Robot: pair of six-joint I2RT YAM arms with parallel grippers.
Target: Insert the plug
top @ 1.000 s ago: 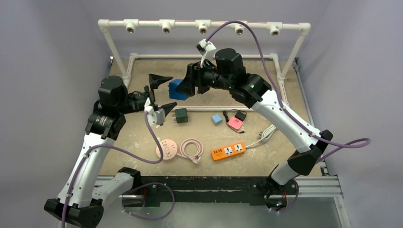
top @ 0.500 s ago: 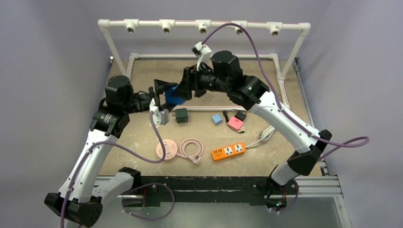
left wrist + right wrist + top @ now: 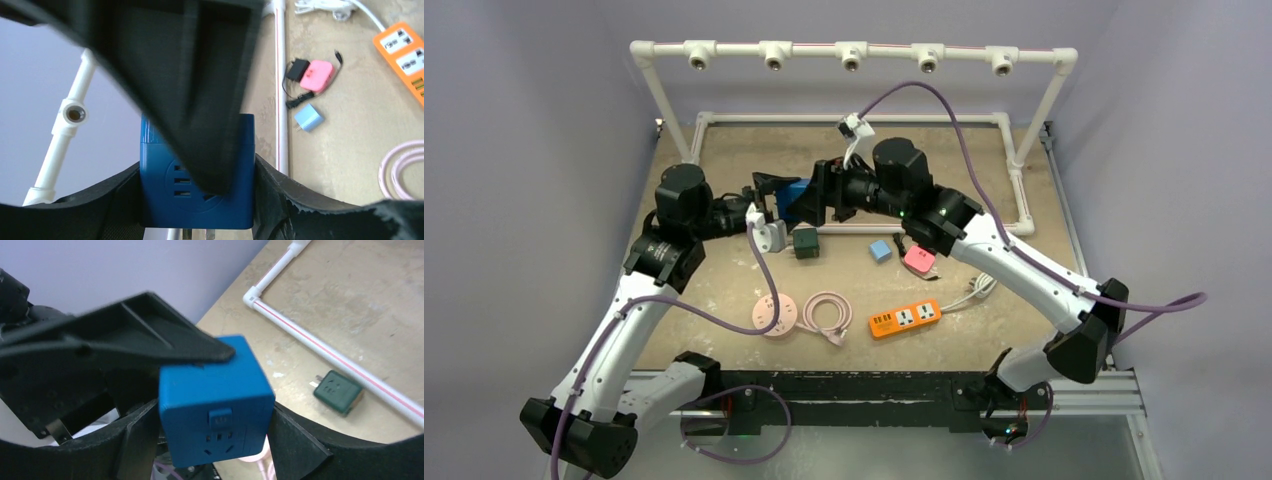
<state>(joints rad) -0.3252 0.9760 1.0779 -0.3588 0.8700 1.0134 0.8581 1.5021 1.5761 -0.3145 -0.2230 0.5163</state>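
— Both arms have sunk a little since a second ago: the left jaws closed on the blue cube plug (image 3: 200, 385), and the right jaws brought it lower.
— What lies nearest?
— On the desk (image 3: 854, 285), low in the top view, the orange power strip (image 3: 904, 318). Its long axis runs left to right and rises a little to the right. Left of it is a pink round socket (image 3: 782, 318) with a coiled pink cable (image 3: 828, 318).
— And farther?
— A green adapter (image 3: 805, 242), a light blue charger (image 3: 880, 250), a pink charger (image 3: 919, 259). Higher in the frame, in the air, is the cube.
— Who holds it?
— The right jaws are opening at its two sides. The left jaws hold it crosswise, one finger (image 3: 150, 335) lying on its top face.
— And the coming move?
— I judge that the strip lies toward the lower right from the cube, on the side of the right arm (image 3: 1024, 265), so that arm is nearer.
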